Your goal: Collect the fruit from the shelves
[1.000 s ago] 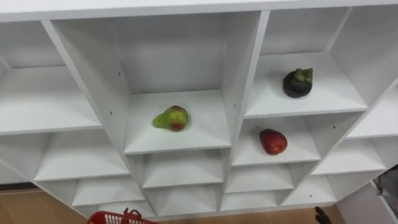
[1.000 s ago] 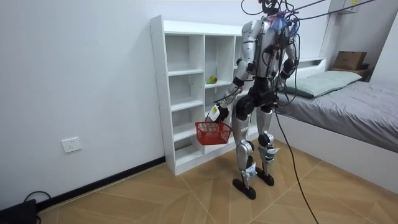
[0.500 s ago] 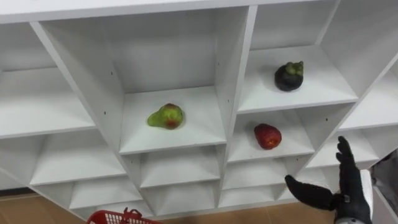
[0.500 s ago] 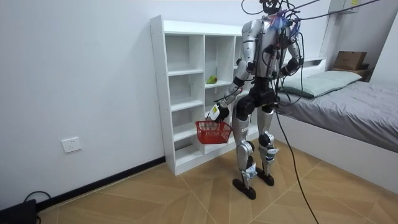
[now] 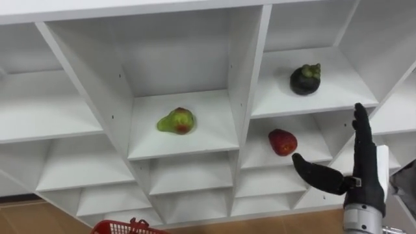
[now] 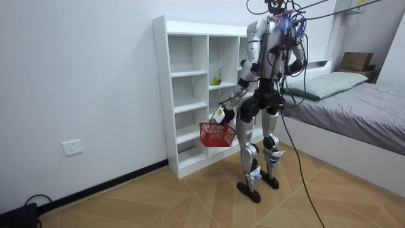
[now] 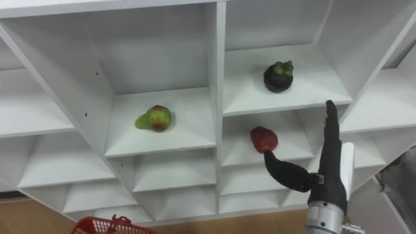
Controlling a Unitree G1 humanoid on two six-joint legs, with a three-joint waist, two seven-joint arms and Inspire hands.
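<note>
Left eye view, right hand [image 5: 364, 185] held up before the closet [image 5: 188, 58], fingers straight, thumb spread, nothing held or touched, red fruit [image 5: 283, 142], green fruit [image 5: 176, 121] and dark fruit [image 5: 305, 79] lying on closet shelves, red basket [image 6: 216, 135] gripped in left hand [image 6: 223, 114].

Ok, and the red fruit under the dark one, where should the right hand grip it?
Probably grip the red fruit around its rounded middle, coming straight in through the open front of its cubby, thumb one side, fingers the other. It lies alone there with room either side, and the open right hand hovers in front, to its lower right. The left hand carries the red basket.
</note>
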